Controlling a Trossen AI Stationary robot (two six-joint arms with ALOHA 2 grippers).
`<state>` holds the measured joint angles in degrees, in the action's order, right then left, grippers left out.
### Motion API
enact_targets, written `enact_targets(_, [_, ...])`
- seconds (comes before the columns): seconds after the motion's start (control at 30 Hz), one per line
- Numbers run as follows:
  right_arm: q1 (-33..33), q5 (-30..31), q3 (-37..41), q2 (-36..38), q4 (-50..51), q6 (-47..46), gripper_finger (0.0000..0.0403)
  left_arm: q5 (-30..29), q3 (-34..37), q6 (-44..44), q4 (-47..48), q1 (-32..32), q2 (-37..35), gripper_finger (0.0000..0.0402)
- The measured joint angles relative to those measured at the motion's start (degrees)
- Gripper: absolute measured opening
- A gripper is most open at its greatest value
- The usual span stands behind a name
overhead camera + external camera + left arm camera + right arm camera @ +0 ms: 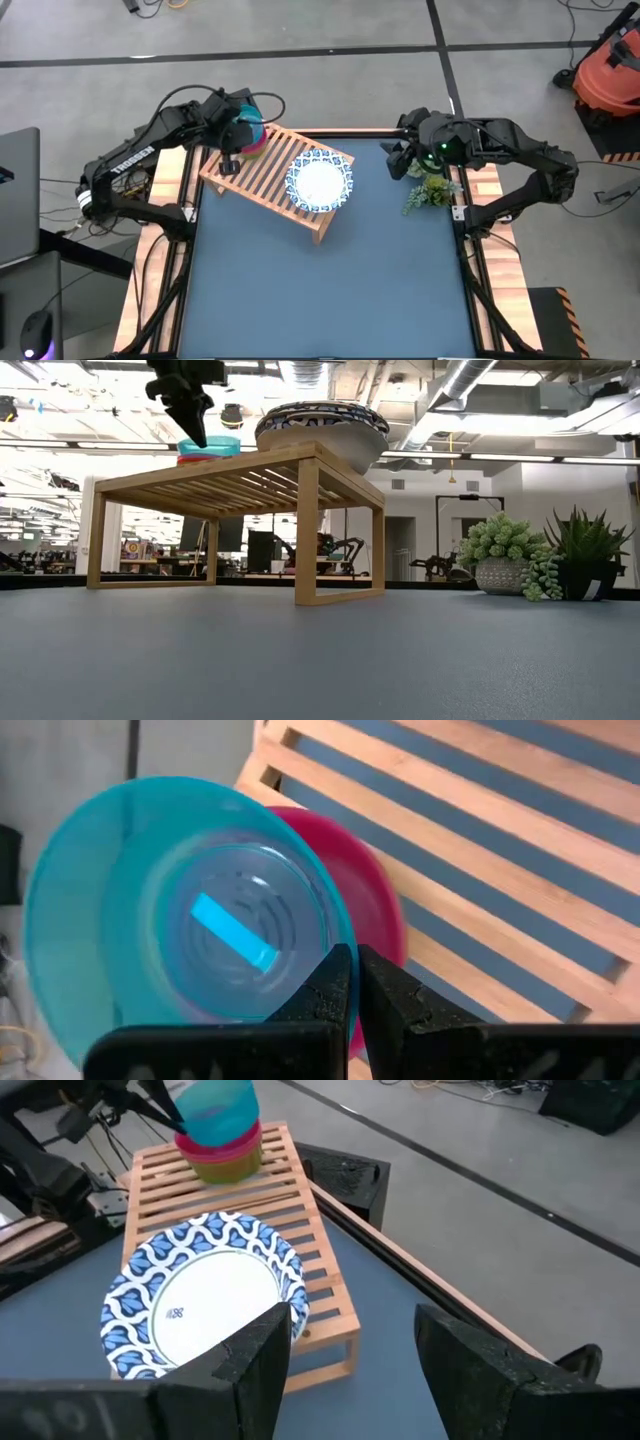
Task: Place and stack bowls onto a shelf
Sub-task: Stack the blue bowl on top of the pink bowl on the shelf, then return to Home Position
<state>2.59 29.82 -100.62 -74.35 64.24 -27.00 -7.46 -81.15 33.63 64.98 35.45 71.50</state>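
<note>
The wooden slatted shelf [262, 178] stands slantwise on the far part of the blue table. A white bowl with a blue patterned rim [320, 181] [200, 1305] sits by its base on the slats at the shelf's right end. On the shelf's far left corner stands a stack of plastic bowls. The teal bowl [190, 920] [212, 445] is on top, with a magenta bowl [375, 910] under it and a greenish one [228, 1170] below. My left gripper [352, 970] [200, 432] is shut at the teal bowl's rim. My right gripper [350, 1345] hangs open right of the shelf. My left gripper pinches the teal bowl's rim [322, 948] between its two fingers, on the side nearest the wrist. The fingers [198, 422] point down from above. The teal bowl sits upright in the magenta bowl, shifted a little off its centre.
A small potted plant [430, 190] [505, 555] and a darker spiky one [585, 550] stand by the table's right edge, close under my right arm. The near half of the blue tabletop [330, 290] is bare. A laptop [15, 190] lies off the table to the left.
</note>
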Motion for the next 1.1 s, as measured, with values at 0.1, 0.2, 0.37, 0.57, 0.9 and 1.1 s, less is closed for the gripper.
enact_targets(0.1, [0.0,0.0,0.0,0.0,0.1,0.0,0.0237,1.6,0.0,0.0,0.4,0.4,-0.1,0.0000])
enact_targets(0.2, [0.0,0.0,0.0,0.0,0.1,0.0,0.0237,1.2,0.0,-0.1,0.4,0.4,-0.1,0.0000])
enact_targets(0.37, [0.0,0.0,0.0,0.0,0.1,0.3,0.0237,2.3,0.0,0.2,0.3,0.4,-0.1,0.0003])
enact_targets(0.57, [0.0,0.0,0.0,0.0,0.1,0.4,0.0237,3.5,0.0,-0.3,0.3,0.3,-0.1,0.0037])
enact_targets(0.9, [0.0,0.0,0.0,0.0,0.1,0.4,0.0237,2.7,0.0,-0.8,0.2,0.3,-0.5,0.0121])
enact_targets(1.1, [-1.3,0.0,0.0,0.5,-1.8,3.1,0.0237,2.7,-4.2,-7.5,0.3,-0.1,-0.8,0.0137])
